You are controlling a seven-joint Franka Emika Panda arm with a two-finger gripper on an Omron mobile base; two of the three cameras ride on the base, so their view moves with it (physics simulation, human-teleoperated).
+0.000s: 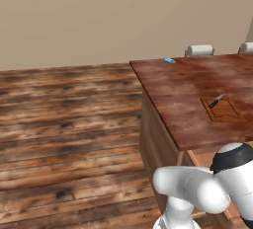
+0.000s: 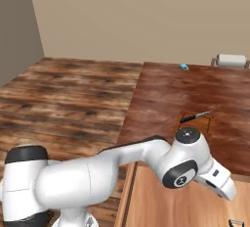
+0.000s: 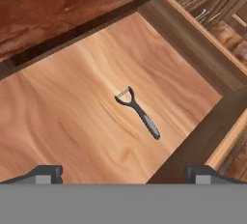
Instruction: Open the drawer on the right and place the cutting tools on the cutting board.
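In your left base view, the knife (image 1: 217, 100) lies on the cutting board (image 1: 223, 110) on the worktop (image 1: 183, 95). In your right base view, the drawer (image 2: 171, 201) stands open below the arm. In your hand view, a peeler (image 3: 138, 112) lies on the drawer bottom, between and beyond the tool's (image 3: 123, 174) wide-open, empty tips.

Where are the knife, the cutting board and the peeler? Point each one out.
knife (image 1: 217, 100): left base view, middle of the knife.
cutting board (image 1: 226, 113): left base view, bare surface.
peeler (image 3: 146, 119): hand view, dark handle, in the open drawer.
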